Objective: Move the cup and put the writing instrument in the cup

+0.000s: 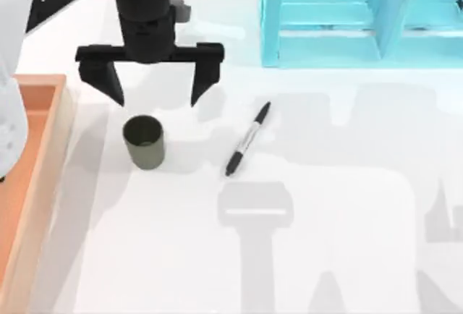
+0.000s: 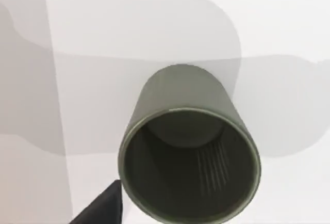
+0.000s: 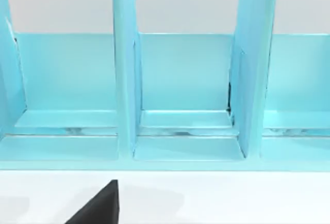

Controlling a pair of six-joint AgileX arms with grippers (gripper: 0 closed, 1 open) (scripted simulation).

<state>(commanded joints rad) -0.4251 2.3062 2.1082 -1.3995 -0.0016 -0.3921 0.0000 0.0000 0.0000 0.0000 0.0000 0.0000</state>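
Note:
A small dark olive-grey cup point(image 1: 144, 141) stands upright on the white table, left of centre. My left gripper point(image 1: 158, 98) hangs open just behind and above it, its two black fingers spread wider than the cup. The left wrist view looks down into the cup point(image 2: 189, 146), with one black fingertip point(image 2: 103, 208) beside its rim. The writing instrument, a slim marker point(image 1: 248, 138) with black ends and a pale middle, lies flat on the table to the right of the cup, apart from it. One fingertip point(image 3: 100, 206) of my right gripper shows in the right wrist view.
A wooden tray point(image 1: 29, 176) runs along the table's left edge, close to the cup. A light blue compartmented rack point(image 1: 362, 17) stands at the back right, and the right wrist view faces its open bays point(image 3: 180, 95). Shadows of the arms fall on the front of the table.

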